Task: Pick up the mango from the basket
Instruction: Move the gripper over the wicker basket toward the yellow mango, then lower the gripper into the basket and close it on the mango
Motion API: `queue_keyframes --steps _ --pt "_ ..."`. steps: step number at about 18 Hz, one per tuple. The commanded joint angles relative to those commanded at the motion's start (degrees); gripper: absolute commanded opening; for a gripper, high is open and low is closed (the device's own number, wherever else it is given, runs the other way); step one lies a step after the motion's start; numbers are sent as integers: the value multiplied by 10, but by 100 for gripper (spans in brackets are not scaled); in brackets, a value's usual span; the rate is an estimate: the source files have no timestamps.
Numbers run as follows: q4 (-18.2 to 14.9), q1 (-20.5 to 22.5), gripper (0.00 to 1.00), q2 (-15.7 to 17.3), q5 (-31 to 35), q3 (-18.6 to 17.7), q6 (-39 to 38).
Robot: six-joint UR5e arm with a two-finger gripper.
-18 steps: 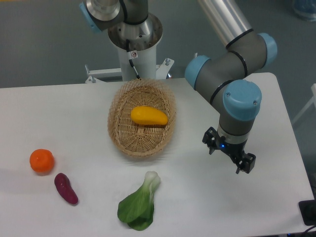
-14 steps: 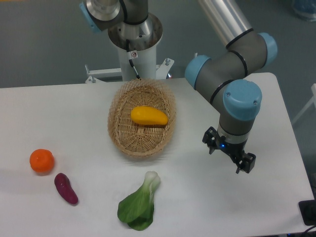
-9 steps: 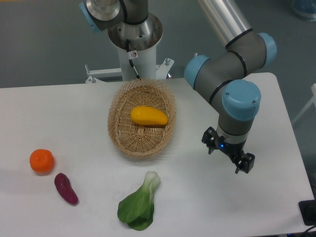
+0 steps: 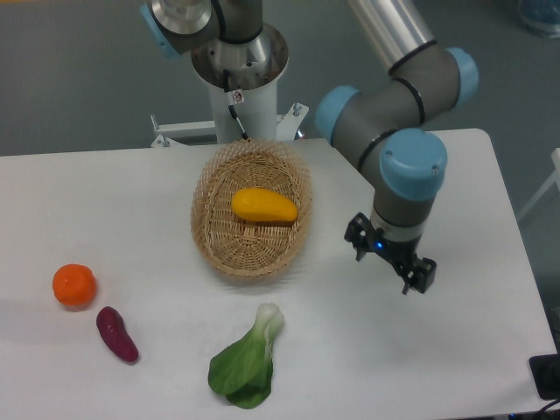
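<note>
Overhead, your white table (image 4: 131,201) stood on a grey floor, with the arm's pedestal behind its far edge. Your mango (image 4: 263,206) lay inside the basket (image 4: 210,236) near the table's middle. Your gripper (image 4: 389,262) hung right of the basket, jaws apart, holding nothing. Toward the front-left edge sat a tangerine (image 4: 73,285), a sweet potato (image 4: 116,333) and bok choy (image 4: 245,360).
</note>
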Motion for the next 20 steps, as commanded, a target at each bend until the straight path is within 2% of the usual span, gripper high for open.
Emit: queue_keyframes --steps 6,10,18,20 --pt "12 -17 100 28 -7 -65 4" --pt "14 -46 100 53 -8 -106 3" --pt "12 -95 100 62 -7 -130 6" --pt "12 -107 100 75 -3 -147 7"
